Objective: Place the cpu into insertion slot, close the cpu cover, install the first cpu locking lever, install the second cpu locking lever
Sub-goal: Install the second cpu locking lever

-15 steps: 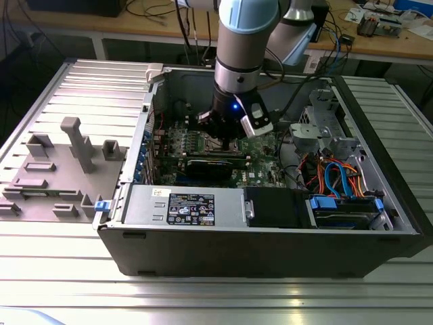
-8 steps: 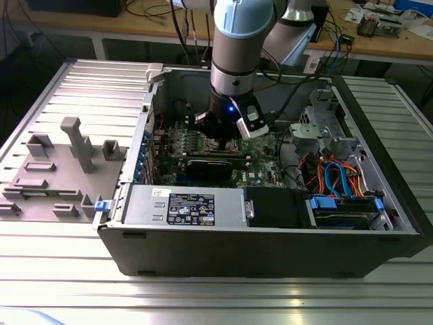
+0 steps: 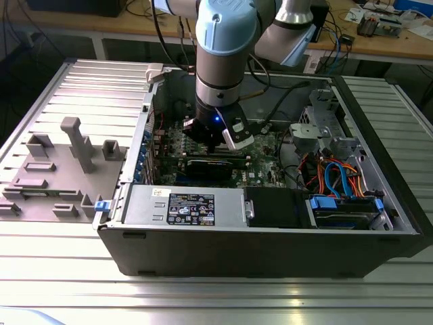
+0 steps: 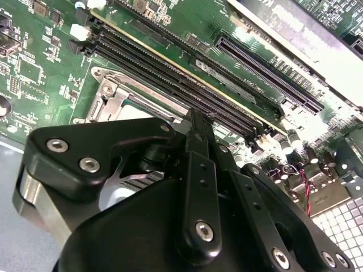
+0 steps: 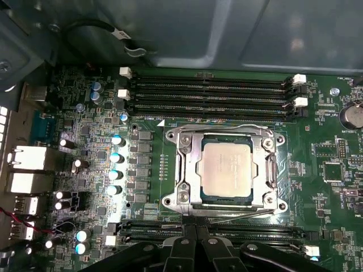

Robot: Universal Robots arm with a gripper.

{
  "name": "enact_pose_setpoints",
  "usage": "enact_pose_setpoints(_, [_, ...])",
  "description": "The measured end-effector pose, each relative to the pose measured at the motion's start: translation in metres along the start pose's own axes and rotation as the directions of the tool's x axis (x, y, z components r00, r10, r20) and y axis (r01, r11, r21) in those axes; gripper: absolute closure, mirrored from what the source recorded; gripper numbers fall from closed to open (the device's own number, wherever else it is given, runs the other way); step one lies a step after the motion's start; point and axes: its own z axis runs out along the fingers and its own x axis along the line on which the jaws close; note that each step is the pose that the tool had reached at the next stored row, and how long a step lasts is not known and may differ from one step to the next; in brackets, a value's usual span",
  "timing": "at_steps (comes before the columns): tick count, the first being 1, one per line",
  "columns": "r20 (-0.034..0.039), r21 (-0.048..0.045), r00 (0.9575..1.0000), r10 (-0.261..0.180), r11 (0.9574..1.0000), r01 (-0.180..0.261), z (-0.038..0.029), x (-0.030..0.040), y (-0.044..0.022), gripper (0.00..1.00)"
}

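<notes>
Where the arm reaches down into the open computer case (image 3: 270, 237), the gripper (image 5: 195, 229) hangs just beside the insertion slot (image 5: 176, 187), fingers drawn together on nothing. The cpu (image 5: 227, 168) sits inside it, the cpu cover (image 5: 266, 170) closed over its edges. The gripper's body hides part of the slot in the second wrist view.

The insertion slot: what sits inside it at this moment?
In the first wrist view the cpu lies in the insertion slot, with the cpu cover framing its edges. The contacts beneath the chip are hidden.
</notes>
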Motion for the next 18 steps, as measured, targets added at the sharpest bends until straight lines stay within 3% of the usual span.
enact_pose_setpoints(18, [-0.0031,-0.0033,0.9999,-0.016,0.9999,0.016,0.0015,0.0,-0.0011,0.89])
